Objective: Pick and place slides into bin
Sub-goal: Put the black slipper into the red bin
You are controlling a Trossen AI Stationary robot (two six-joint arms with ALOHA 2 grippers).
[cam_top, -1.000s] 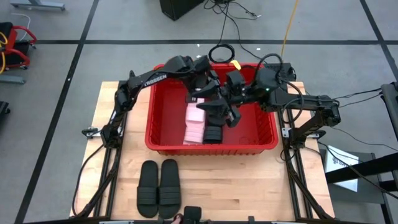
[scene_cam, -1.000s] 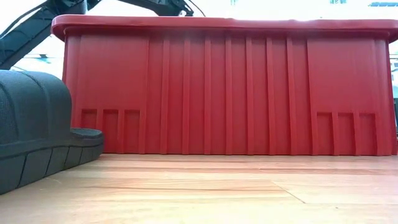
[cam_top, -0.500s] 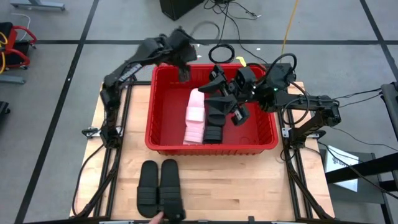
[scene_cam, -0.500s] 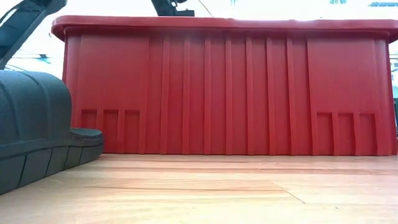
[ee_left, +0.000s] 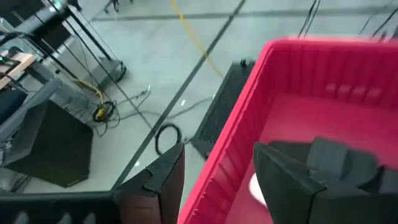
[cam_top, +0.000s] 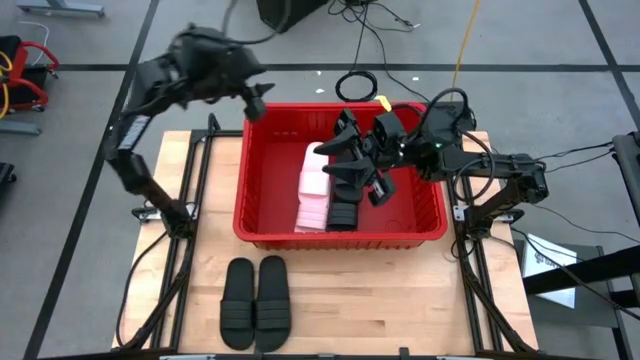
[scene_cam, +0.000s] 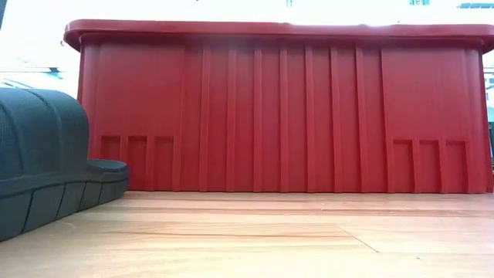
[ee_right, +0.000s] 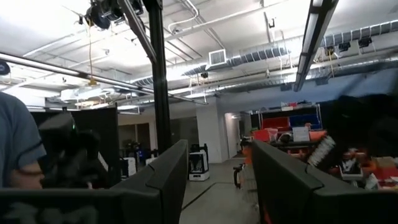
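Bin mid-table, part loaded, 2 black slides waiting outside it.
Pale pink slides lie inside beside black ones. Right gripper hangs over the bin empty, fingers spread wide; left gripper, empty and wide, hovers at the bin's far-left corner.

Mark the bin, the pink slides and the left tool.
bin (cam_top: 340,238): high view, near rim.
pink slides (cam_top: 314,198): high view, middle of the pale pair inside the bin.
left tool (cam_top: 258,105): high view, between the fingertips.
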